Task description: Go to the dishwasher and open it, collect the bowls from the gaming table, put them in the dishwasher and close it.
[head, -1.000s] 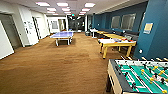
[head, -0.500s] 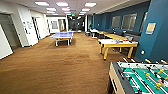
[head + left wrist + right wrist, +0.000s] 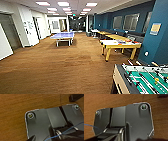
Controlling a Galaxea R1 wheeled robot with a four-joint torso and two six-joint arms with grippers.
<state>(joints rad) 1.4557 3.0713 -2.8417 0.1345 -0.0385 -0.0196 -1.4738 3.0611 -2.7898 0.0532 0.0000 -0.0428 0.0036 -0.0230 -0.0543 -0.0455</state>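
Note:
The gaming table [image 3: 117,43], with a white top and yellow wood legs, stands at the right of the head view, in front of the blue wall. Small coloured specks lie on its far end, one of them orange [image 3: 128,40]. They are too small to tell as the bowls. The dishwasher is out of view. Both wrist views look down on the robot's own dark plate over the brown wood floor [image 3: 13,110], and what my grippers are doing cannot be made out there.
A green-field football table [image 3: 142,78] with rods stands close at the lower right. A blue table-tennis table [image 3: 62,35] stands mid-room. Yellow-topped tables [image 3: 110,35] line the blue right wall. White walls and doors run along the left. Brown floor [image 3: 62,67] stretches ahead.
The whole head view has shifted slightly as the robot drives. The football table sits a touch lower and the white-topped table a little further right.

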